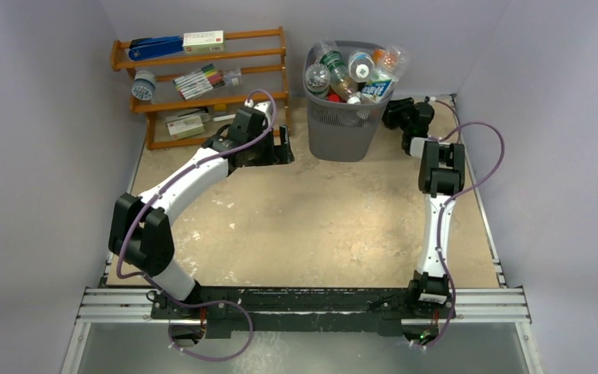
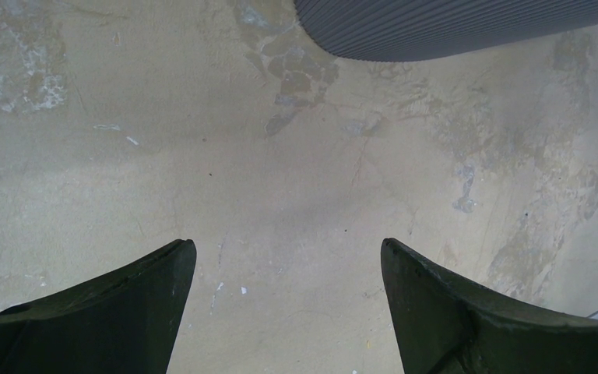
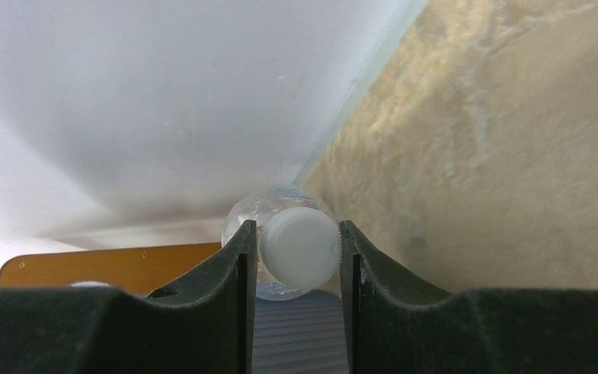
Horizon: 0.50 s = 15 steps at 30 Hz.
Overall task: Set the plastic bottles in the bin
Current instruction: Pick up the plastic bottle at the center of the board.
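while clear, the bottle (image 3: 294, 238) is white-capped

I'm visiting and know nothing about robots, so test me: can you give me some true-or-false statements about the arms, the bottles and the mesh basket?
1. The dark grey wire-mesh bin already holds several plastic bottles. True.
2. The right gripper is empty. False: it is shut on a clear plastic bottle with a white cap.
3. The left gripper is open over the beige tabletop, holding nothing. True.
4. The brown wooden shelf rack stands right of the bin. False: in the overhead view it stands to the bin's left.
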Tool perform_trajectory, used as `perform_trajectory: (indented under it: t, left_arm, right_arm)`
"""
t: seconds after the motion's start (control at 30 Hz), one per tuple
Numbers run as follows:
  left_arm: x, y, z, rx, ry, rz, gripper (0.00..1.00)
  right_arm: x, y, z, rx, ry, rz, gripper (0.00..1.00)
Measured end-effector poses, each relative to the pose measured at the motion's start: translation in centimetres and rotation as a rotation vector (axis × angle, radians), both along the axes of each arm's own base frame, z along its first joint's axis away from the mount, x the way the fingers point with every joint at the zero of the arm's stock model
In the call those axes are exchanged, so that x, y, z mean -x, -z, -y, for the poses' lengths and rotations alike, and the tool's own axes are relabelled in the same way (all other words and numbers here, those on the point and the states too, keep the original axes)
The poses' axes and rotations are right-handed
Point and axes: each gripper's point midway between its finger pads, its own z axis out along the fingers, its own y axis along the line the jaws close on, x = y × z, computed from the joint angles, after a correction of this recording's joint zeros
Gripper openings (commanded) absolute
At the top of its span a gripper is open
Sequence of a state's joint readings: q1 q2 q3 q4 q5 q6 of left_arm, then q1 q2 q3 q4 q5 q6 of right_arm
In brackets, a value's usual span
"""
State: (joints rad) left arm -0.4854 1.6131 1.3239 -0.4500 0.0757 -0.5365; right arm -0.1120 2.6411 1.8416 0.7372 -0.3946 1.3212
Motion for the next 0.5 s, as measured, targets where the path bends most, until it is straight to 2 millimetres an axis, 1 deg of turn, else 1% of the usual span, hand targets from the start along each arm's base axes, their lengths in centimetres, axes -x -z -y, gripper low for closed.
perform_trajectory:
  t: [0.1,0.17,0.23,0.33,0.37,0.47,0.5]
  left_arm:
    - [0.1,-0.3,-0.1,0.002,-0.001,0.004,0.88]
    - [0.3,-0.8,-0.2,0.006,-0.001,0.01,0.88]
    - [0.6,-1.6,-0.3,0.013,-0.002,0.024,0.88]
    - [1.1,-3.1,-0.6,0.027,-0.002,0.049,0.88]
    - [1.2,-3.6,-0.7,0.031,-0.002,0.057,0.88]
    - [1.8,-5.0,-1.0,0.044,-0.003,0.081,0.88]
    - [2.0,-5.5,-1.1,0.049,-0.003,0.089,0.88]
  right_arm:
    - [0.6,-1.9,0.2,0.044,0.018,0.01,0.23]
    - [1.0,-4.0,0.8,0.097,0.046,0.02,0.23]
    - [1.6,-6.3,1.4,0.161,0.08,0.036,0.23]
    - [2.7,-10.8,2.9,0.261,0.153,0.069,0.23]
    - [3.0,-12.0,3.3,0.285,0.173,0.08,0.23]
    - [4.6,-16.2,4.5,0.36,0.239,0.116,0.22]
    - [5.1,-17.2,4.7,0.378,0.254,0.124,0.23]
